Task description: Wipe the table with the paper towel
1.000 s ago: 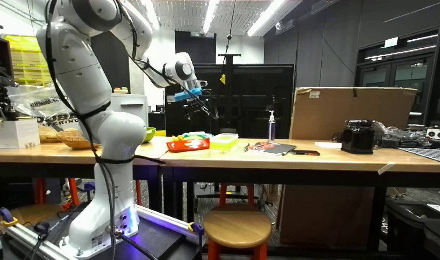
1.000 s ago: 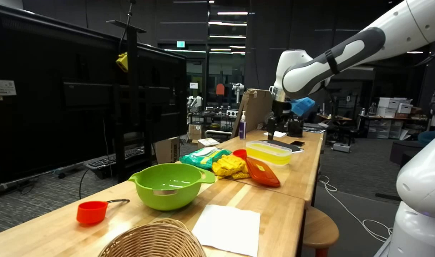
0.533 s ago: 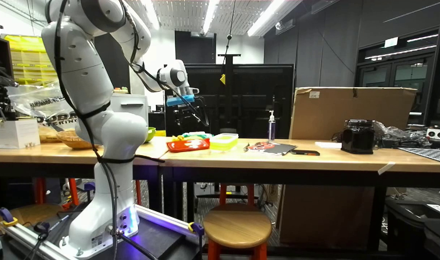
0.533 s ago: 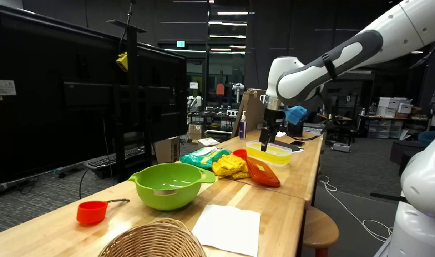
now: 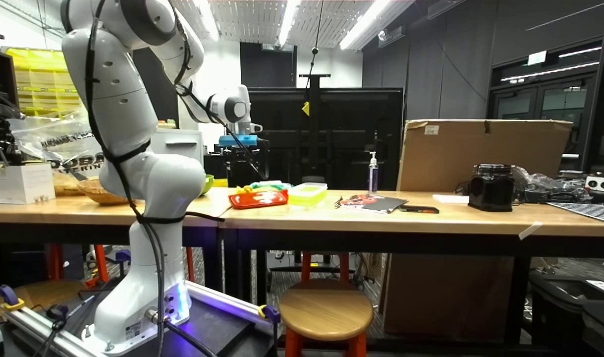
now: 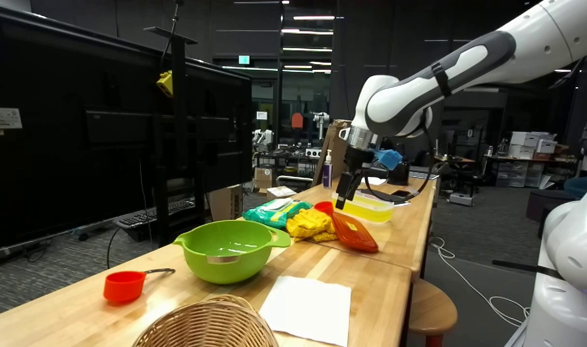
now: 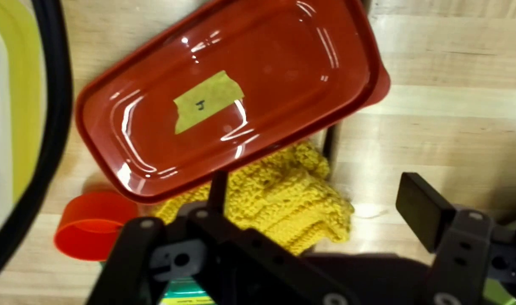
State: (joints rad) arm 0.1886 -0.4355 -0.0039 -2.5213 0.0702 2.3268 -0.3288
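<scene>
parted fingers [image 6: 346, 188], now lower, nearer red lid [image 6: 355, 234]

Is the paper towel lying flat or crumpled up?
Flat: in an exterior view, the paper towel lies as a smooth white sheet on the table. Whether it is folded in layers, I cannot tell.

We are seeing a smooth, softly shining workbench top [image 6: 372, 289] of pale wood, and on it a green mixing bowl [image 6: 216, 272] of glossy plastic. Near the bowl we are noticing a matt white paper towel [image 6: 307, 308], a red measuring cup [image 6: 123, 287] in smooth plastic and a rough, woven wicker basket [image 6: 202, 327]. Beyond the bowl we are making out a shiny plastic-film wipes packet [image 6: 269, 218], a translucent plastic food container [image 6: 370, 212], a bumpy knitted yellow cloth [image 7: 291, 203] and a slick red plastic lid [image 7: 270, 72], its masking tape [image 7: 209, 101] looking matt.
</scene>
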